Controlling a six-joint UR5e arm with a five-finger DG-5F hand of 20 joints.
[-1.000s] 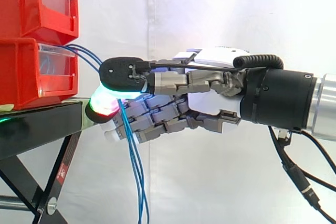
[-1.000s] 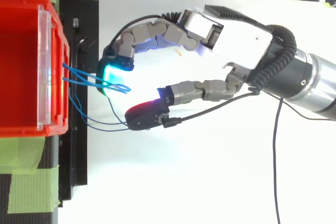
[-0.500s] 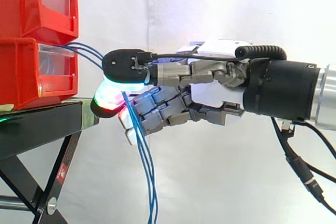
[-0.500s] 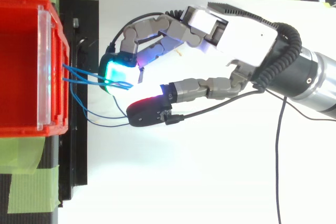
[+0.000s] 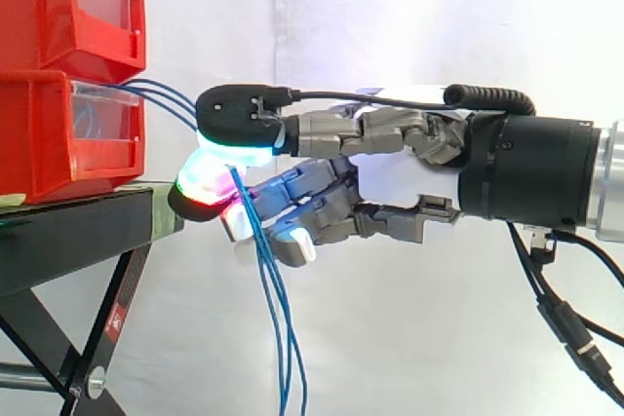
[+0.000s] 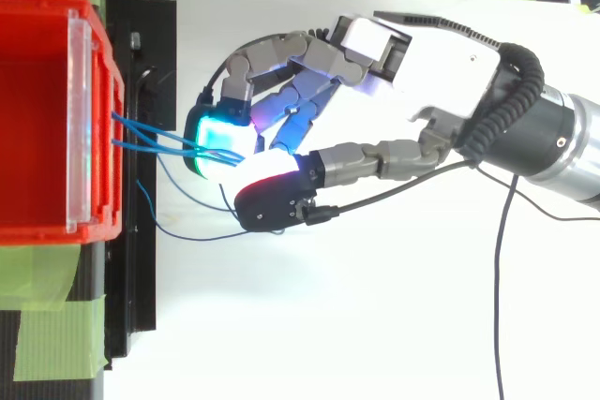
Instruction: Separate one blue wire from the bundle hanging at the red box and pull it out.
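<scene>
Side view: two red bins stand stacked at the left on a black stand (image 5: 78, 231), in front of a white curtain (image 5: 409, 17). The blue wires (image 5: 278, 319) leave the front of the lower red bin (image 5: 39, 133) and run right in a shallow arc to the robot hand (image 5: 400, 172), which reaches in level from the right. There they bend sharply and hang straight down past the stand's edge. The robot hand is closed in a pinch. One dark pad (image 5: 234, 116), glowing cyan-green underneath, sits just above a pad glowing red and green (image 5: 200, 187), and the wires pass between the two. The other fingers are curled in below the palm, with the hanging wires running across them.

Top view: the upper red bin (image 6: 37, 119) with its clear front panel (image 6: 80, 128) fills the left side, and strips of green tape (image 6: 56, 334) lie on the black stand beside it. The blue wires come out from under the bin's front edge. Two of them run side by side onto a cyan-green pad (image 6: 217, 133). Just beside that pad is a dark pad with a red glow (image 6: 272, 203), so the two close on the strands. A further strand sags in a loose curve lower down, between the stand and the dark pad.
</scene>
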